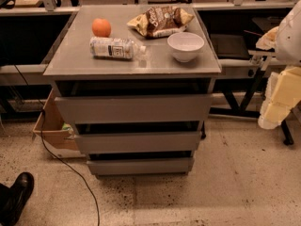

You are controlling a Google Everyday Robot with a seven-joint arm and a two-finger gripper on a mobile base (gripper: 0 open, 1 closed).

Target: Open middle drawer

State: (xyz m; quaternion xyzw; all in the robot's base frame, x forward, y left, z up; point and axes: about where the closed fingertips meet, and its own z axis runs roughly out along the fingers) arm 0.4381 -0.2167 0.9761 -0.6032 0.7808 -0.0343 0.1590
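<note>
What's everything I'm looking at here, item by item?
cabinet: one, grey, centre
top drawer: one, grey, widest
middle drawer: one, grey, between the others
bottom drawer: one, grey, narrowest, lowest
orange: one, orange, cabinet top, back left
bottle: one, clear, lying before the orange
snack bag: one, brown-yellow, cabinet top, back
bowl: one, white, cabinet top, right
cardboard box: one, brown, floor, left of cabinet
cable: one, black, floor, left
shoe: one, black, bottom-left corner
pincer: one, cream, right edge, apart from cabinet

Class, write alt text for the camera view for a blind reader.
A grey three-drawer cabinet faces the camera, its middle drawer apparently shut. On top lie an orange, a bottle, a snack bag and a white bowl. The gripper hangs at the right edge, apart from the drawers.
</note>
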